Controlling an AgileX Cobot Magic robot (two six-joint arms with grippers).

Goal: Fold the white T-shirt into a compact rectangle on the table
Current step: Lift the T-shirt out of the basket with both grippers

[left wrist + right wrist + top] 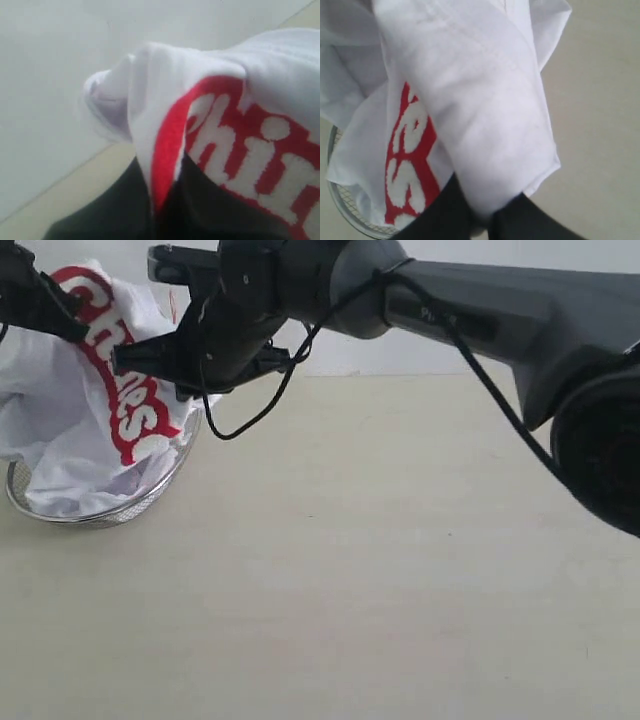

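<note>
The left gripper (159,202) has its dark fingers (112,215) pressed together, with a fold of the white T-shirt (150,100) clamped between them. The cloth drapes over the fingertips, and the red band with its first white letters lies right against them. The right gripper (481,220) is likewise closed tight. Its fingers (442,210) pinch a thick white fold of the same shirt, with the last letters of the red band just beside the pinch.

In the exterior view the left gripper holds the shirt high up at the far left. The right arm (480,310) reaches across from the right side and grips the shirt's right edge a little lower. Between the two grips the shirt hangs bunched and crumpled, the red lettering running down its front. Its lower part rests in a round wire-mesh basket (105,512), which stands on the pale table (380,580) at the far left. The tabletop stretches away to the near side and right of the basket.
</note>
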